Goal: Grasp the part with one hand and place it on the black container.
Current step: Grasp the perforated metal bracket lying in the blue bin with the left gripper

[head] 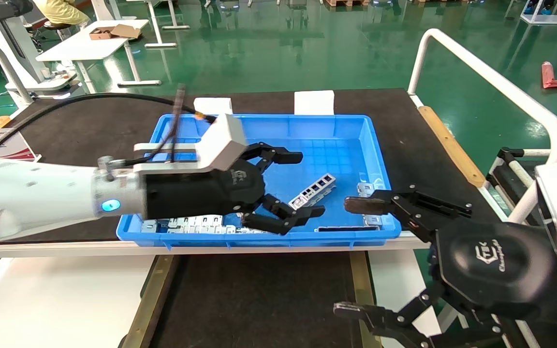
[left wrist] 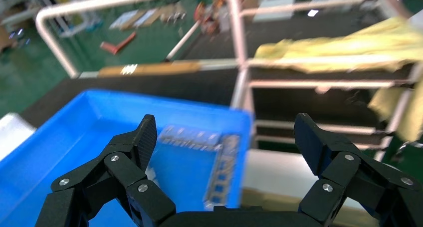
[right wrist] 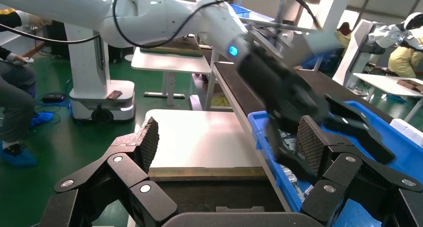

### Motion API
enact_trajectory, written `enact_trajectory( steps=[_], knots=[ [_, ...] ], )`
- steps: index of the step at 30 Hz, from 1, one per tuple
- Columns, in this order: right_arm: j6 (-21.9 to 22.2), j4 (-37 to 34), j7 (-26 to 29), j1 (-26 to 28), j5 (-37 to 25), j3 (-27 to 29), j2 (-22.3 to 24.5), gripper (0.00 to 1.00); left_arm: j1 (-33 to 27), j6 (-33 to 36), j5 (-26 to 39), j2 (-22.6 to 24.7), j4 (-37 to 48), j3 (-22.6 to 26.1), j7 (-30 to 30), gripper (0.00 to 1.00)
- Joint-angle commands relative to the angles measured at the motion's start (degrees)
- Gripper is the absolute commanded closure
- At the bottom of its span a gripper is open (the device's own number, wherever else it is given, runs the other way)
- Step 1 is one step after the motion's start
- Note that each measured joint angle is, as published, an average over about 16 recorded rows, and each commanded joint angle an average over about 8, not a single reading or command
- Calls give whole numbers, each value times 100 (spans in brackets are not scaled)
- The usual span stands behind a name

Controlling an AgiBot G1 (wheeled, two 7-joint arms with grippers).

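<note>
Silver part [head: 313, 190] is lying loose in the blue bin [head: 278, 126], mid-frame in the head view, so nothing's grabbed yet and the whole lift and drop onto the black container [head: 259, 299] at bottom centre is left, I'd say. Left gripper [head: 302, 183] hangs wide open over the bin, empty. Right gripper [head: 356, 256] sits lower right, also open. The head and right wrist views both show the left arm side-on.

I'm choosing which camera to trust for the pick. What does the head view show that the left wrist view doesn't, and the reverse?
Only the head view shows the black container in front of the blue bin, the right gripper open beside the bin, and the part clearly, just off the left gripper. Only the left wrist view shows yellow cloth on a rack beyond the table. Both show the open left gripper over the bin.
</note>
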Motion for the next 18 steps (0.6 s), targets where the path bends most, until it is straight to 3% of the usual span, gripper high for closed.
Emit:
enact_trajectory(
  steps=[1,11,18],
  knots=[
    [0,0,0,0,0,0,0,0,-162,-135,212,213,369,98,183,0],
    [0,0,0,0,0,0,0,0,-601,-911,724,1140,2014,368,1038,0],
    [0,0,0,0,0,0,0,0,-595,-1343,661,1345,2244,583,1203,0]
  ],
)
